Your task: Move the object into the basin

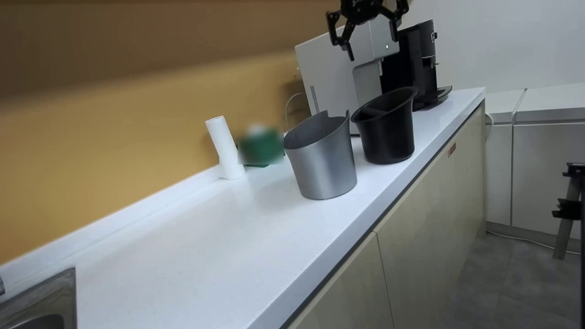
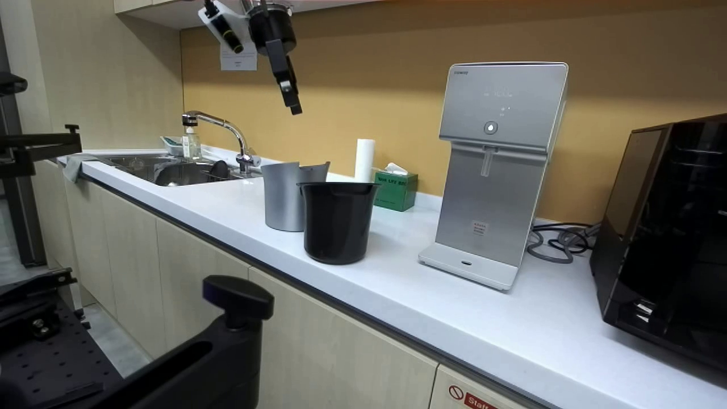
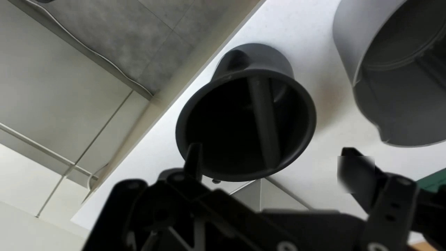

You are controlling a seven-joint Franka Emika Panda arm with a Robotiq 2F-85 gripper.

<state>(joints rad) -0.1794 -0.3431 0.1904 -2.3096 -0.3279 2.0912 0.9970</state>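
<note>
The matte black tapered pot stands upright on the white counter in both exterior views (image 1: 387,132) (image 2: 339,227). In the wrist view I look down into this pot (image 3: 230,125), and a bar runs across inside it. My gripper is open and empty, its fingers wide apart, high above the counter (image 1: 372,48) (image 2: 294,108). In the wrist view the gripper's fingers (image 3: 273,150) sit apart, the left fingertip overlapping the pot's rim in the picture. The basin is the metal sink at the counter's far end (image 2: 128,161); only its corner shows in an exterior view (image 1: 64,288).
The grey metal pot (image 1: 324,164) stands close to the black pot, on the sink side. A paper roll (image 2: 364,161), a green tissue box (image 2: 396,190) and a silver dispenser (image 2: 494,199) stand along the wall. A black coffee machine (image 1: 413,64) and a faucet (image 2: 235,133) also show.
</note>
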